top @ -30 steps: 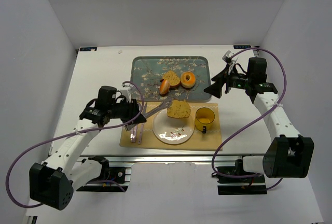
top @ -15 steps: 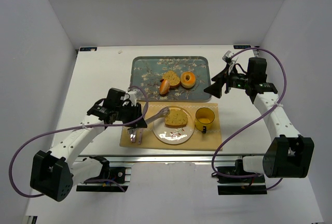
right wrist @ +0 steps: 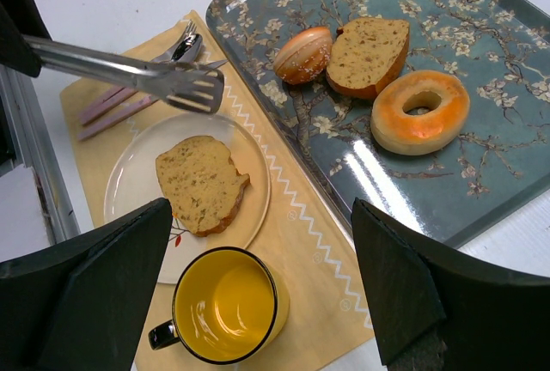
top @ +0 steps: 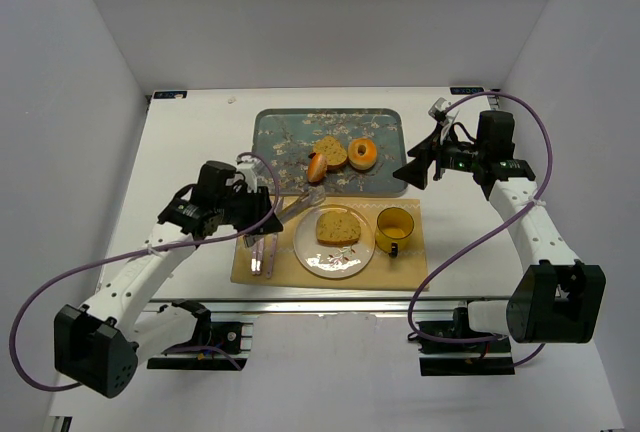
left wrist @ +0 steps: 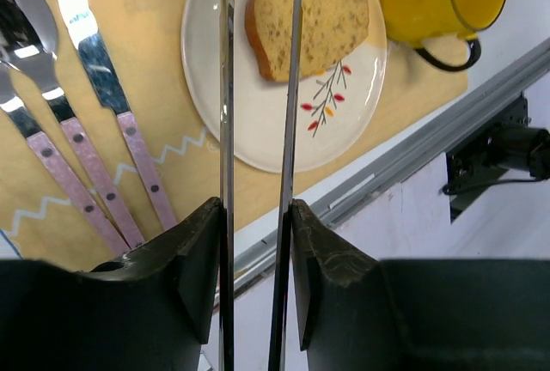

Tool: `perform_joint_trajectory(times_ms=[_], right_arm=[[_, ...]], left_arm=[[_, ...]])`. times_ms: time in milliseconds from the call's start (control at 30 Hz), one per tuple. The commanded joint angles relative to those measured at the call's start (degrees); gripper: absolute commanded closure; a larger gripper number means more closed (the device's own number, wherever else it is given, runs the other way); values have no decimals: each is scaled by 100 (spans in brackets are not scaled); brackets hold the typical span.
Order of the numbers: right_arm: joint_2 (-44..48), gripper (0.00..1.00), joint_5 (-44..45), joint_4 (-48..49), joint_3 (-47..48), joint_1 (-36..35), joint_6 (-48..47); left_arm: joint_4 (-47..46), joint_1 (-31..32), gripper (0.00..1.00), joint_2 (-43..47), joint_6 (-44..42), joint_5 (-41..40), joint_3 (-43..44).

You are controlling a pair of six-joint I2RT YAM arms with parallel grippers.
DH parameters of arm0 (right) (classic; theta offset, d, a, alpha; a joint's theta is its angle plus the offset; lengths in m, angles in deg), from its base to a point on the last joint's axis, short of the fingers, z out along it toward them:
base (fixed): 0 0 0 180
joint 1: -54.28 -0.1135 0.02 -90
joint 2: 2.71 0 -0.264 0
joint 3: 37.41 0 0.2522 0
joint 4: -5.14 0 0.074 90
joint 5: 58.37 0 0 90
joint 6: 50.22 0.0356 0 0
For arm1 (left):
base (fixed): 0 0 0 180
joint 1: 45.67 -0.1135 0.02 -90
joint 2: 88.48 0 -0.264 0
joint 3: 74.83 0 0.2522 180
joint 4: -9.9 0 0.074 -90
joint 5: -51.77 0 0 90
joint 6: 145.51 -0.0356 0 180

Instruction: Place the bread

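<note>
At frame centre, bread slice [top: 338, 226] lies on plate [top: 322, 260]; left pincer [top: 265, 220], clamping tongs [top: 298, 204], could knock it off if swung low.

A white table [top: 190, 142] stands inside a plain white enclosure, closed in by a far wall [top: 320, 12], a left wall [top: 60, 102] and a right wall [top: 590, 52]. A metal rail [top: 300, 302] runs along the table's near edge. The light is bright and even.
</note>
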Motion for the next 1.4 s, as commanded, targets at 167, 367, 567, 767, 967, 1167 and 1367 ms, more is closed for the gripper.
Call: perform_joint_trajectory(times_ms=[167,367,567,767,967,1167,1367], right_arm=[[129,11,-162,127,-24,39,-17],[120,11,-162,127,11,39,-8],[120,11,-144,118,20,48,-17],[129,11,-144,110,2,57,-17],[120,11,-162,118,11,66,-25],[102,11,-179,118,20,66,-17],[85,11,-197,136,29,66,1]], left_arm=[[48,18,54,-390,-569,-1211,1248],[172,26,52,-1287,-1097,-1537,1900],[-12,26,50,-1691,-1405,-1494,2102],[-179,26,49,-1903,-1485,-1301,2137],[-320,26,50,-1921,-1467,-1124,2076],[-426,26,50,-1789,-1467,-1028,1962],[-347,35,49,-1938,-1546,-940,1979]])
